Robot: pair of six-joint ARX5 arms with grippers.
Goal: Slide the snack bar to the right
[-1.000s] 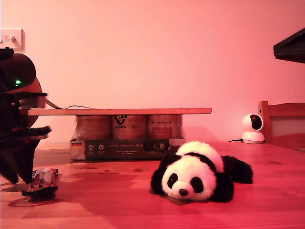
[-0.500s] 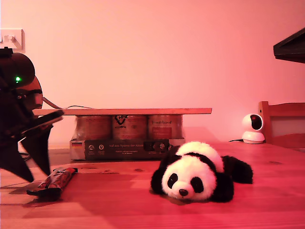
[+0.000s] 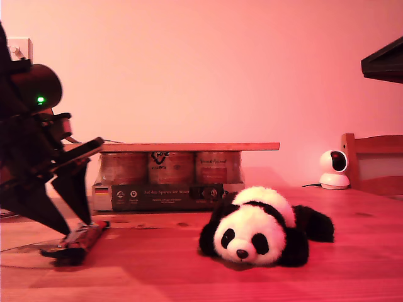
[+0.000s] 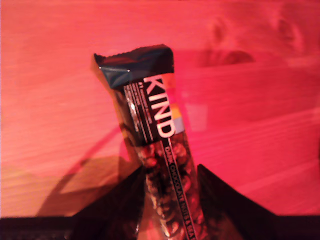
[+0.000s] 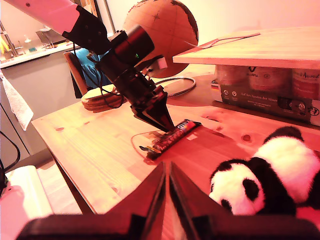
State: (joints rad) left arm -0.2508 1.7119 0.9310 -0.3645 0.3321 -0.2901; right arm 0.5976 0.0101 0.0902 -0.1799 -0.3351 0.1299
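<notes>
My first gripper (image 3: pixel 71 228) leans down at the exterior view's left, jaws open astride the snack bar (image 3: pixel 79 241) on the table (image 3: pixel 189 270); both have shifted right since earlier; my second gripper (image 5: pixel 167 172) hovers near the panda (image 3: pixel 261 226), jaws closed, empty.

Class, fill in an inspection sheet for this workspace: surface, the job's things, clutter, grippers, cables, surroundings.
Surface: wooden table, knots in the grain, under strong red light.
Job's things: snack bar lies flat at the exterior view's left; KIND lettering shows in the first wrist view.
Clutter: plush panda lying belly-down; tray of jars behind it, with a wooden board across the jars.
Grippers: my first gripper straddles the bar, jaws on either side; my second gripper is shut, holding nothing.
Cables: one coiled beside a globe.
Surroundings: small white camera, wall socket, chair.
</notes>
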